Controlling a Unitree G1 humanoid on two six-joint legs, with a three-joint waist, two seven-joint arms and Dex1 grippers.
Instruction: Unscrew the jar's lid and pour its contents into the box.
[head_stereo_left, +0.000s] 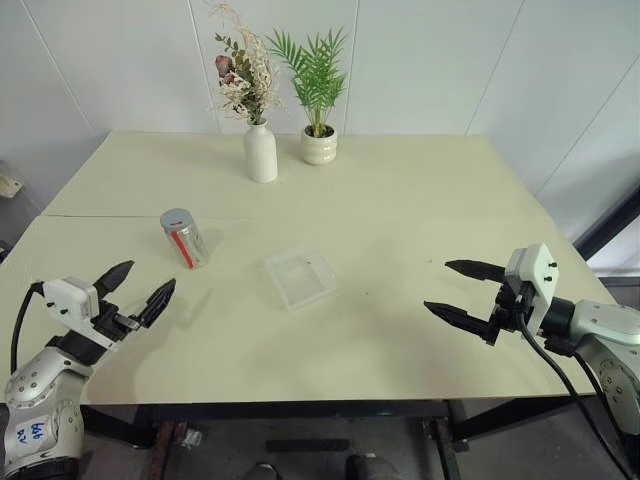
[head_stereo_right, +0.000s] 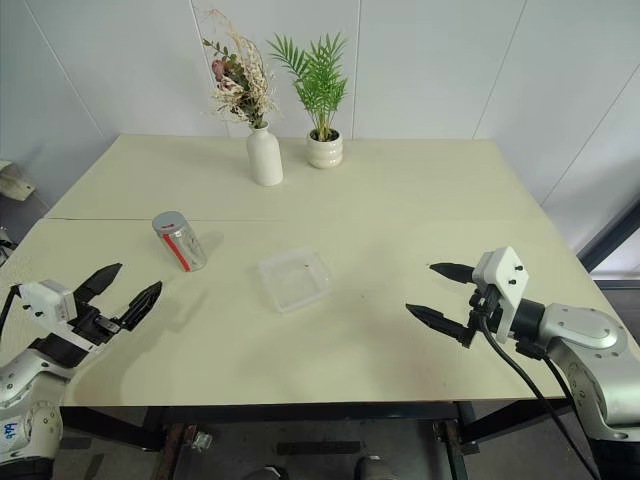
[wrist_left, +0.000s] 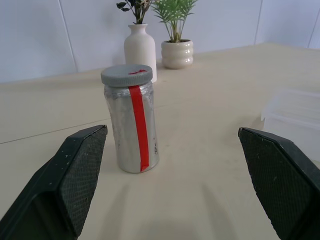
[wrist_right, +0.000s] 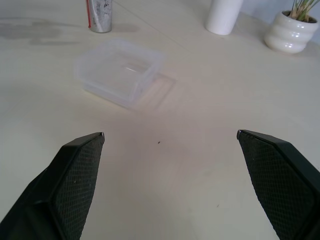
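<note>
Two hands, both spread wide, empty: left hand (head_stereo_left: 133, 290) near upright jar (head_stereo_left: 184, 238), lid (wrist_left: 127, 75) on; right hand (head_stereo_left: 458, 293) well apart from box (head_stereo_left: 300, 277) mid-desk (head_stereo_left: 400, 190).

A: where's everything sitting?
B: jar (head_stereo_right: 180, 241) upright on the table (head_stereo_right: 400, 200), lid (head_stereo_right: 170, 221) on, clear box (head_stereo_right: 294, 279) near the middle beside it.
A: grippers?
B: left gripper (head_stereo_right: 122, 294) and right gripper (head_stereo_right: 436, 294) both spread wide, empty, left near the jar, right well apart from the box.
</note>
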